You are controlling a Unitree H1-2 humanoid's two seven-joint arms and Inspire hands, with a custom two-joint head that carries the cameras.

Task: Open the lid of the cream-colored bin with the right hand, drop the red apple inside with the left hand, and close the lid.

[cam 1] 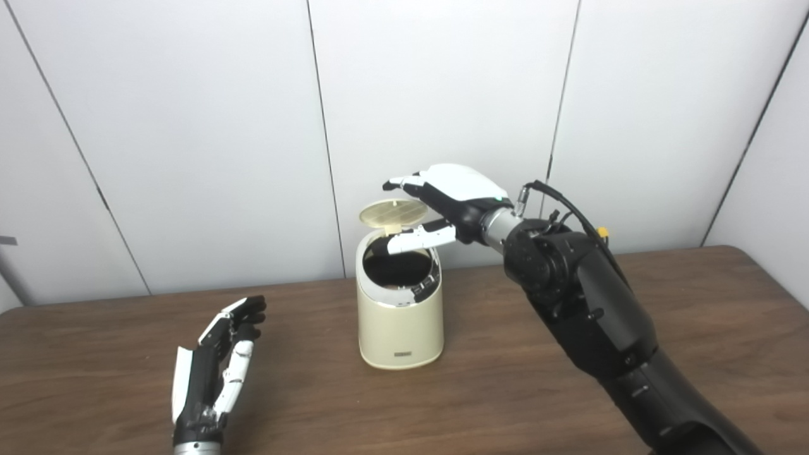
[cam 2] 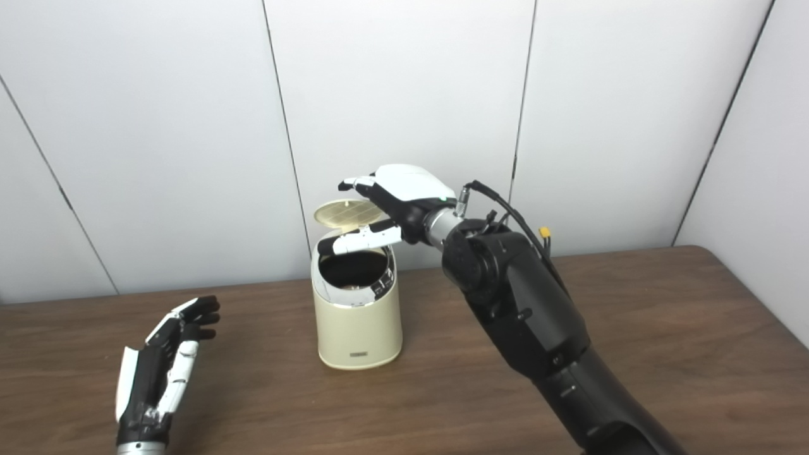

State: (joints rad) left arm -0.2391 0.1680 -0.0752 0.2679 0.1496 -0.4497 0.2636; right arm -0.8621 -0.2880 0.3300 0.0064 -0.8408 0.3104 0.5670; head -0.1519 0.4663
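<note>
Wooden table (cam 1: 569, 404): cream bin (cam 1: 400, 328), lid (cam 1: 392, 212) raised; both hands' fingers spread, empty.

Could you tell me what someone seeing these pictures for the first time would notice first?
Most striking is the right hand, raised above the cream-colored bin at the table's middle, fingers spread around the lid, which stands open over the dark mouth. Next comes the left hand, open and holding nothing, low at the near left. No apple shows anywhere.
</note>
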